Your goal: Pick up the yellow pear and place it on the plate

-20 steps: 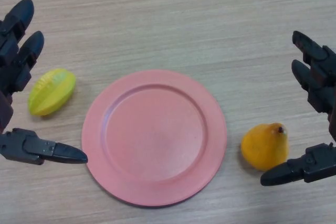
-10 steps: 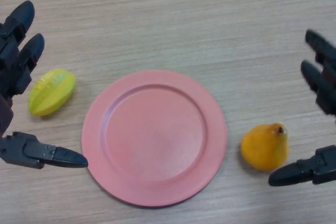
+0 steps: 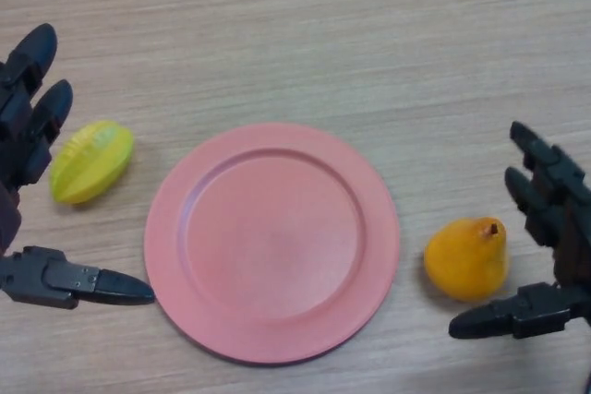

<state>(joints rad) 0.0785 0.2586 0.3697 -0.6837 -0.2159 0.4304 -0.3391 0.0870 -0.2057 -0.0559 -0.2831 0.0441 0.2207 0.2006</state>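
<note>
The right hand (image 3: pixel 554 246) is spreading wide just right of the pear (image 3: pixel 467 258), its fingers (image 3: pixel 536 182) reaching past the fruit's far side and its thumb (image 3: pixel 499 317) lying below the fruit's near side. Neither seems to be touching the pear; a thin strip of table is showing between them, so the hand is holding nothing.

The pear is lying on the table (image 3: pixel 305 34) just right of the plate (image 3: pixel 272 242), apart from its rim, with its stem end pointing up and to the right, towards the fingers.

Left of the plate, the left hand (image 3: pixel 23 191) is also sitting open and idle, its fingers above a starfruit (image 3: pixel 90 161) and its thumb (image 3: pixel 83 281) nearly reaching the plate's rim.

The pick looks like it is only beginning. The main risk is the closing: the pear is round and smooth, so if the thumb is arriving first, or too low on the curve, the fruit is likely to roll leftward against the plate's rim or squirt out of the pinch. A grip on the narrow stem end rather than the belly would probably be slipping on the lift. The carry is short, but the pear may roll once set down.
</note>
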